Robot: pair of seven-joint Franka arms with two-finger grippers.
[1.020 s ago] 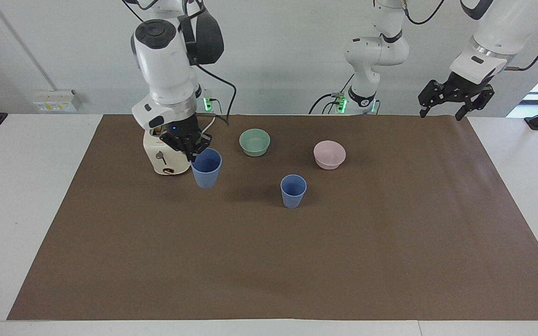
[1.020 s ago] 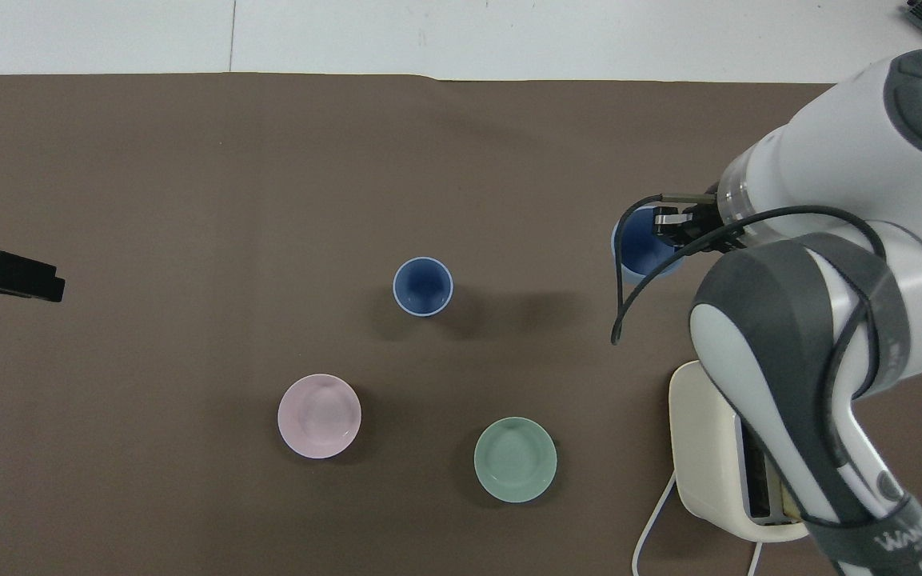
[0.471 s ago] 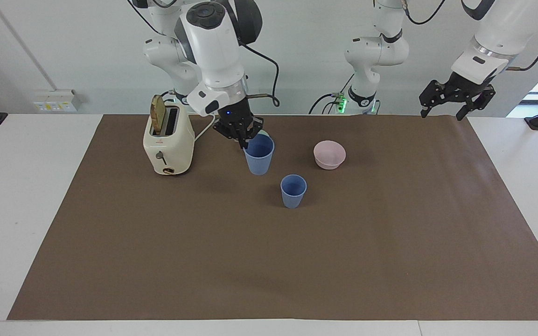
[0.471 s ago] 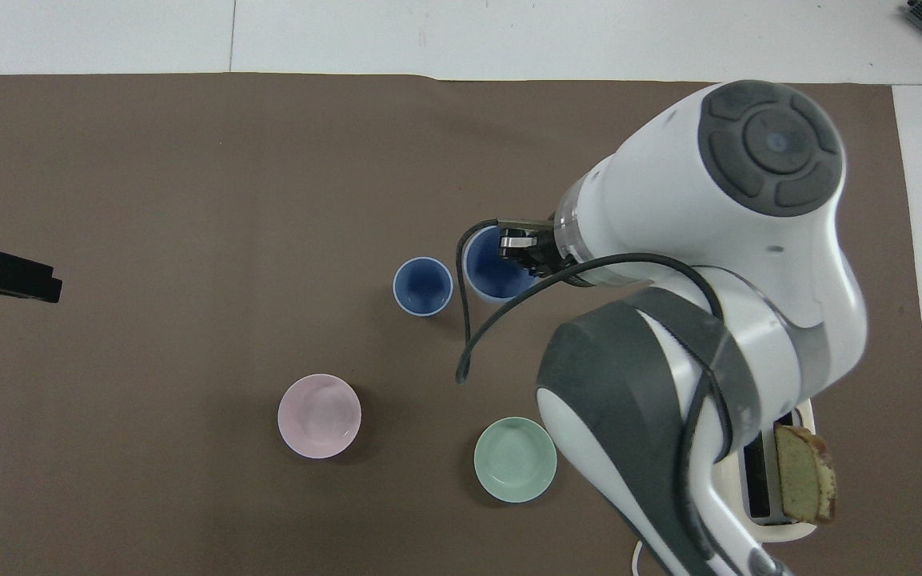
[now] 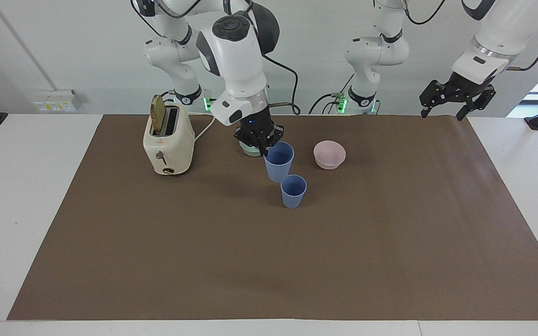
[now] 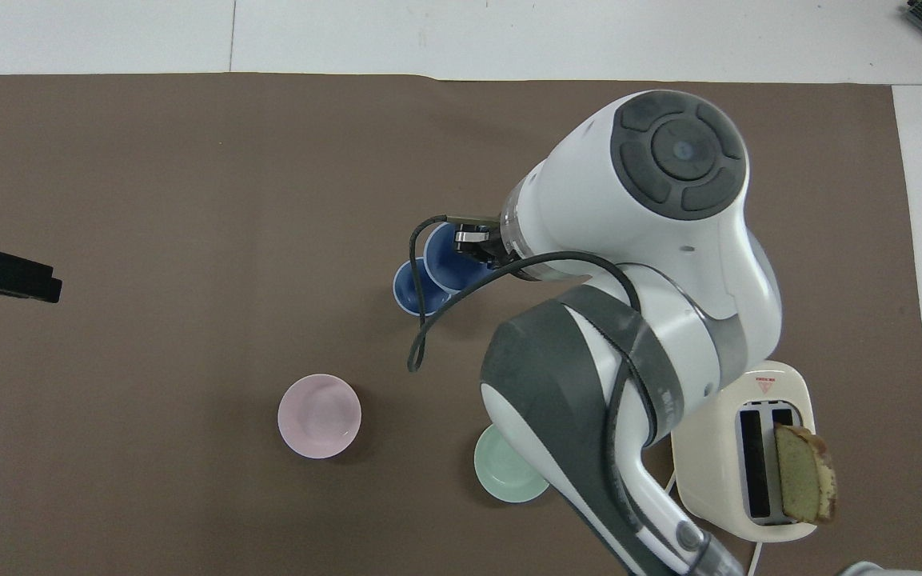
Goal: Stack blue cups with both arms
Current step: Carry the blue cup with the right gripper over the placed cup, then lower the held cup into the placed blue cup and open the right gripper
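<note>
One blue cup (image 5: pixel 293 191) stands upright on the brown mat (image 5: pixel 269 261), partly covered in the overhead view (image 6: pixel 405 291). My right gripper (image 5: pixel 264 149) (image 6: pixel 474 241) is shut on the rim of the second blue cup (image 5: pixel 279 163) (image 6: pixel 446 268). It holds that cup upright in the air, and the cup's base hangs close above the standing cup's rim, offset toward the right arm's end. My left gripper (image 5: pixel 440 115) (image 6: pixel 29 278) waits open and holds nothing, raised over the mat's side at the left arm's end.
A cream toaster (image 5: pixel 168 144) (image 6: pixel 716 472) with a slice of bread in it stands at the right arm's end. A mint-green bowl (image 5: pixel 248 150) (image 6: pixel 500 478) lies under the right arm. A pale pink bowl (image 5: pixel 329 154) (image 6: pixel 319 416) sits beside it.
My right gripper has carried its blue cup from beside the toaster toward the left arm's end, up to the standing cup. The left arm has not moved.
</note>
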